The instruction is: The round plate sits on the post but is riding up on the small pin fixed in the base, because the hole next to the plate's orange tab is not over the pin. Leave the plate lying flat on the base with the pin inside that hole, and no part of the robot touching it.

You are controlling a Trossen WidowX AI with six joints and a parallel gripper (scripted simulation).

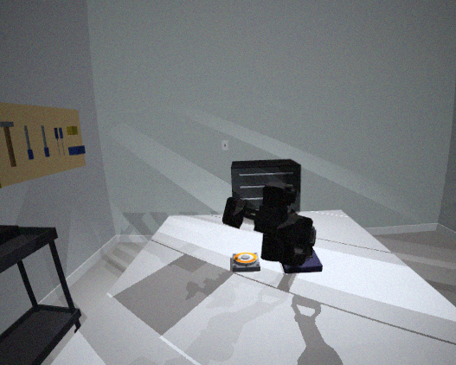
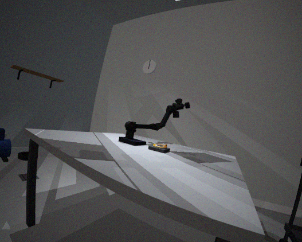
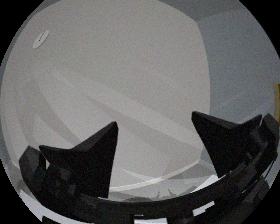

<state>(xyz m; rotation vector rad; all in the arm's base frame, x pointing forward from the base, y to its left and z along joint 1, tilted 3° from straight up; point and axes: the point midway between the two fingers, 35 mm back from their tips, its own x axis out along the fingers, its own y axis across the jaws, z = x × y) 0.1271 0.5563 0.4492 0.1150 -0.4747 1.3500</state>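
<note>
White table [image 2: 190, 183] lay under slanting light bands, grey walls, wall clock [image 2: 149, 66], plate [image 1: 246, 258] on base [image 1: 245, 267], claw [image 3: 153, 143] stood open, raised, empty.

No readable text, labels, brand names, numbers or signs appear in any of the three views. The wall clock [image 2: 149, 66] in the exterior view has a plain pale face with a single dark hand and no numerals. The yellow tool board [image 1: 32, 143] on the wall in the top view carries only tool shapes, with no lettering. The dark drawer cabinet [image 1: 266, 177] behind the counter [image 1: 374, 277] bears no markings that can be made out. The small pale wall plate [image 1: 225, 144] is too small to show any writing.
</note>
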